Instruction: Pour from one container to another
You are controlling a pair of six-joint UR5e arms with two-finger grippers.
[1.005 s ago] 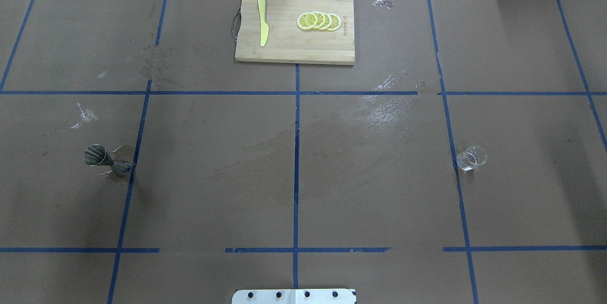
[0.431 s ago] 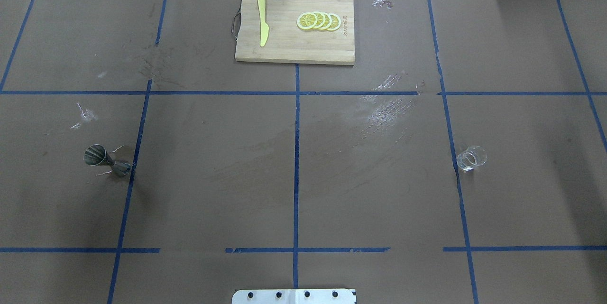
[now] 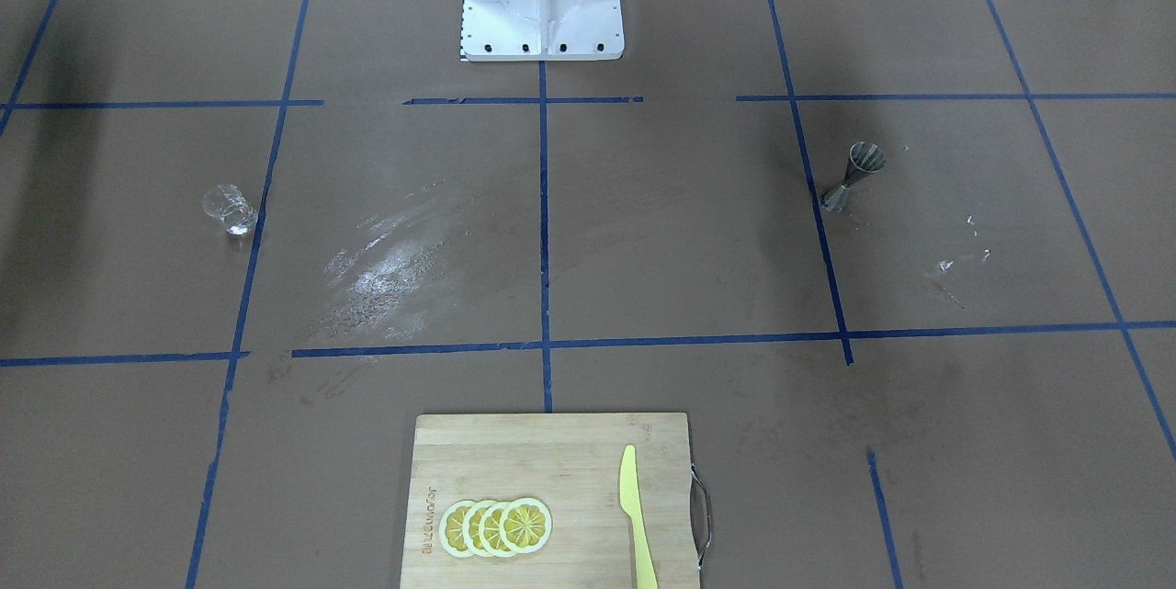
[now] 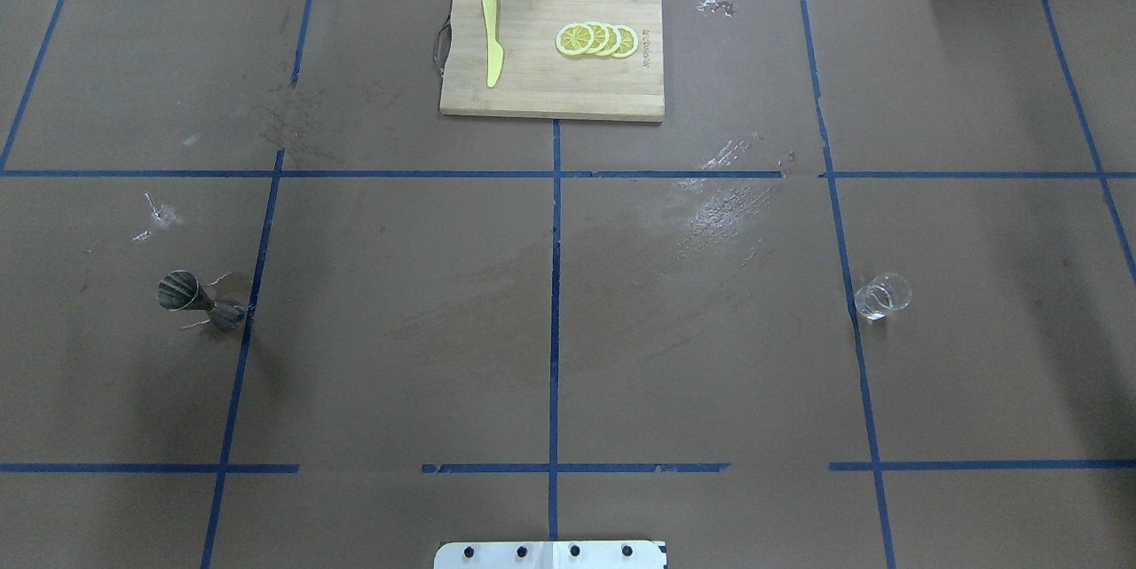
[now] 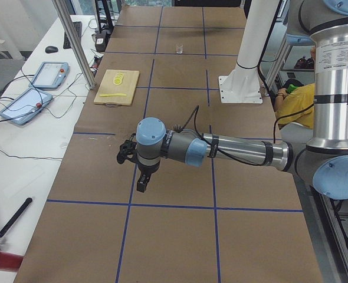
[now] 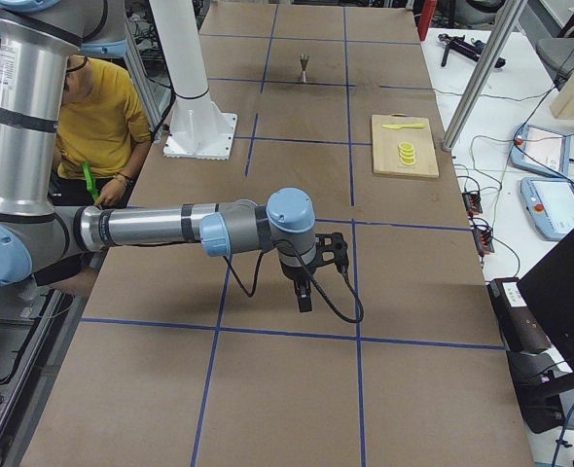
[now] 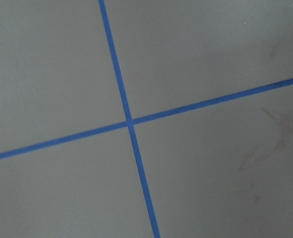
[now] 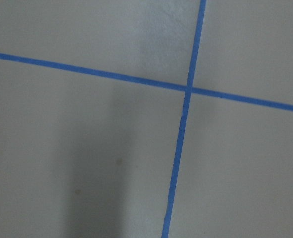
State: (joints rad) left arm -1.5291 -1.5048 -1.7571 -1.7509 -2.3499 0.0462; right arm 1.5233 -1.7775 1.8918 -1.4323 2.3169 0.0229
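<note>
The clear glass cup stands upright on the table's right side, also seen in the front view. The steel jigger stands upright on the left side. Neither arm shows in the overhead or front views. In the left side view my left gripper hangs above the table, far from the jigger. In the right side view my right gripper hangs above the table, far from the cup. Whether either is open or shut I cannot tell. Both wrist views show only crossed blue tape.
A wooden cutting board at the far middle carries several lemon slices and a yellow knife. The robot's base plate sits at the near edge. A person in yellow sits behind the base.
</note>
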